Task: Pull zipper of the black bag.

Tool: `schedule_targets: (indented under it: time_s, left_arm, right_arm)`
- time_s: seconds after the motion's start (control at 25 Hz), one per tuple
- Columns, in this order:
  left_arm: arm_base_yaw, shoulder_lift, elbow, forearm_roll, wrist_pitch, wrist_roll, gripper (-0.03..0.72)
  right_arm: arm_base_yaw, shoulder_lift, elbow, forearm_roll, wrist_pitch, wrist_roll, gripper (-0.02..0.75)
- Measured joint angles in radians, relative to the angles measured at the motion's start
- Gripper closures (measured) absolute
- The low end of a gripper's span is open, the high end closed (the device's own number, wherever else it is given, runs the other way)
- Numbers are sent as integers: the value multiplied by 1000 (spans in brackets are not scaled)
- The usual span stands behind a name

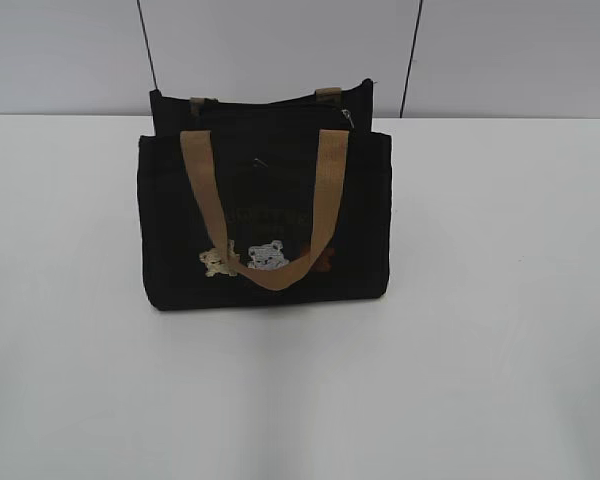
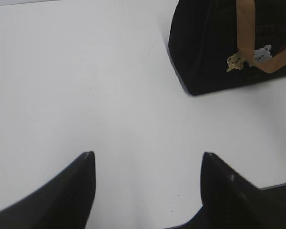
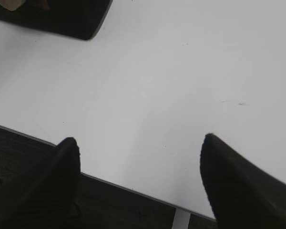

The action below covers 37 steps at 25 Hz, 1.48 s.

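The black bag [image 1: 265, 210] stands upright on the white table [image 1: 500, 300], a tan handle hanging over its front and small animal patches low on it. The zipper pull [image 1: 348, 117] is a small silver tab at the right end of the bag's top. Neither gripper shows in the exterior view. My left gripper [image 2: 148, 155] is open and empty over bare table, with the bag [image 2: 214, 47] far ahead to its upper right. My right gripper [image 3: 140, 140] is open and empty above the table's near edge, with a corner of the bag [image 3: 66, 16] at the upper left.
A pale wall with two dark vertical seams [image 1: 412, 55] stands behind the table. In the right wrist view the table's front edge [image 3: 133, 188] runs across, with dark floor below it.
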Motion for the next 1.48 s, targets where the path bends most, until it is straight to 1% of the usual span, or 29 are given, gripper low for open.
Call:
schedule_targets:
  time_s: [0.2,0.32,0.4,0.64,1.0,1.48]
  left_arm:
    - [0,-10,0,0,1,0,178]
    - [0,-58,0,0,1,0,178]
    - [9,-93,0,0,2,0,179]
    - [44,-96,0,0,2,0,181]
    - [47,-96,0,0,2,0,183]
    - [47,-96,0,0,2,0,188]
  right_arm:
    - [0,0,0,2,0,0,143]
    - [-9,-1,0,5,-1,0,143]
    - [-36,-11,0,9,-2,0,143]
    - [-116,-62,0,15,-3,0,143]
    - [-188,-70,0,19,-3,1,143]
    - [-196,-70,0,19,-3,1,144]
